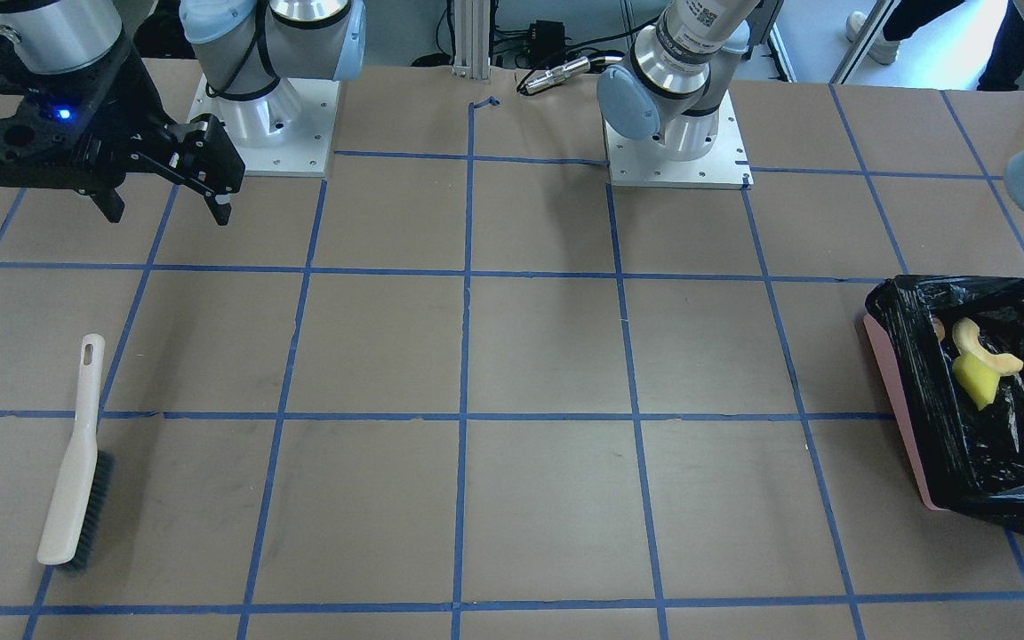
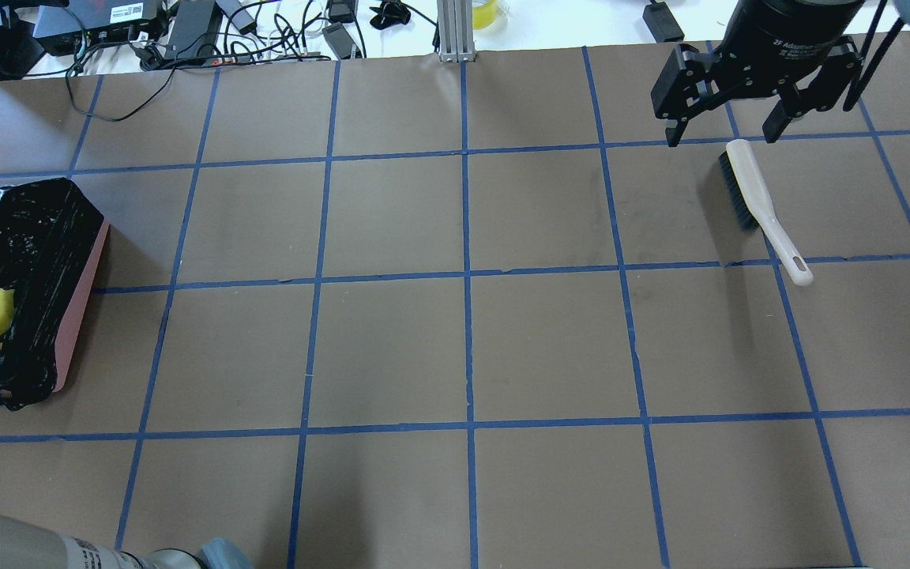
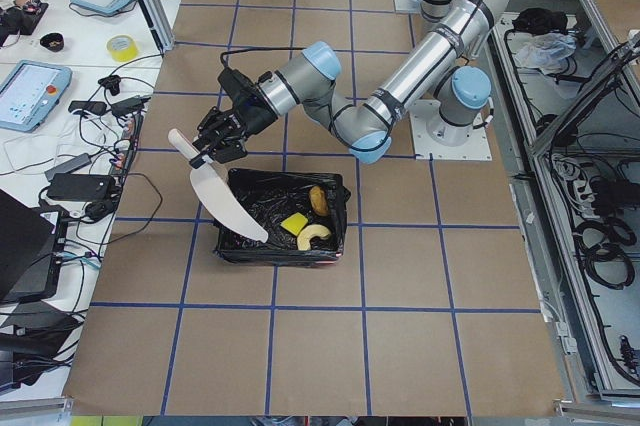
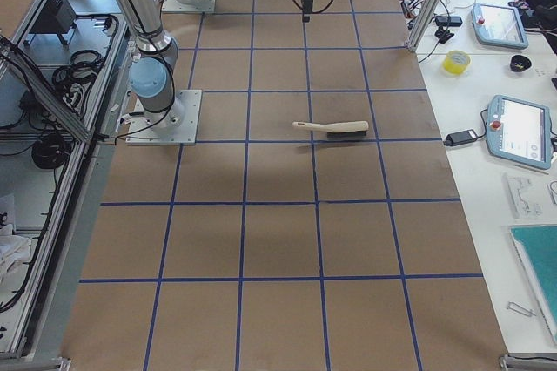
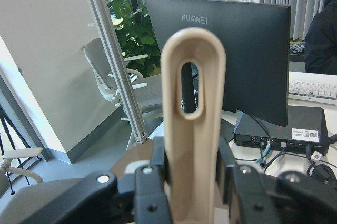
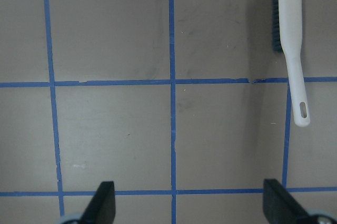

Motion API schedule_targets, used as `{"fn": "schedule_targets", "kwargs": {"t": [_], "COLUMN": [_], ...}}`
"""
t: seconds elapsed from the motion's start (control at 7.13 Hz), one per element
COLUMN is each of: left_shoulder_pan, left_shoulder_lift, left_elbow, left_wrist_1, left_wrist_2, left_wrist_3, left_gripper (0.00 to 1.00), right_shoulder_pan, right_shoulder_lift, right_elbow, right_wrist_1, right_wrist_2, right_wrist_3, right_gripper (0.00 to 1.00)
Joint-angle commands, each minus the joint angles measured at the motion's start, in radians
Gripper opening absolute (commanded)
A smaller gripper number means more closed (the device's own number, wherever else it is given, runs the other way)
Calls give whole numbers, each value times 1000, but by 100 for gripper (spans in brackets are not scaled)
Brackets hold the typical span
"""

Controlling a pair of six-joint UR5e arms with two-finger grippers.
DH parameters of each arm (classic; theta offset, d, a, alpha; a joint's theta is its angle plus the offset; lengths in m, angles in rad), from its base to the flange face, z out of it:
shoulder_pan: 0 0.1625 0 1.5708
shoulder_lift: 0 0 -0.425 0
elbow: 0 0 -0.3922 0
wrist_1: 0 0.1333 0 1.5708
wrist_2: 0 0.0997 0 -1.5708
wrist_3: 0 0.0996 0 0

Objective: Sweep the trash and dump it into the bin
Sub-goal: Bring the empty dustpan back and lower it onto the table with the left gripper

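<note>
The left gripper [image 3: 210, 146] had its fingers closed tightly on the handle of the beige dustpan [image 3: 230, 206]. In the left wrist view the handle [image 5: 192, 129] stood up between the two fingers, with its hanging hole above them. The dustpan was tilted, with its pan end pointing down at one side of the bin [image 3: 285, 253]; it was not possible to tell if it touched the black bag.

All three pieces of the trash were lying inside the bin [image 1: 899, 391]: the golden-brown lump [image 3: 317, 200], the flat yellow scrap [image 1: 974, 380] and the curved orange-cream piece [image 1: 990, 354]. The last two were touching each other. The bin was near the end of the table [image 1: 548, 347] on the robot's left.

The right gripper [image 1: 167, 209] hung above the table at the other end. Its fingers were wide apart and held nothing. The brush [image 1: 76, 453] lay flat on the brown paper, on the operators' side of this gripper and apart from it, with the bristles to one side and the handle pointing toward the robot
</note>
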Motion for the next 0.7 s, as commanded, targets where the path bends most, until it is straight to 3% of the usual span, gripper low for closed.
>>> {"fn": "schedule_targets", "kwargs": {"t": [0.0,0.28,0.42,0.56], "left_shoulder_pan": [0,-5,-13,-19], "left_shoulder_lift": [-7,8,34,44], "left_elbow": [-34,-29,15,125], "left_wrist_1": [64,1,-214,-447], "left_wrist_2": [18,24,24,23], "left_wrist_3": [-7,-31,-68,-148], "left_gripper": [0,0,0,0], "right_shoulder_pan": [1,1,0,0], "right_shoulder_lift": [-5,-5,-3,-5], "right_elbow": [4,4,5,5], "right_wrist_1": [-7,-7,-7,-7], "right_wrist_2": [9,6,7,6], "right_wrist_3": [-3,-2,-3,-3], "right_gripper": [100,100,100,100]}}
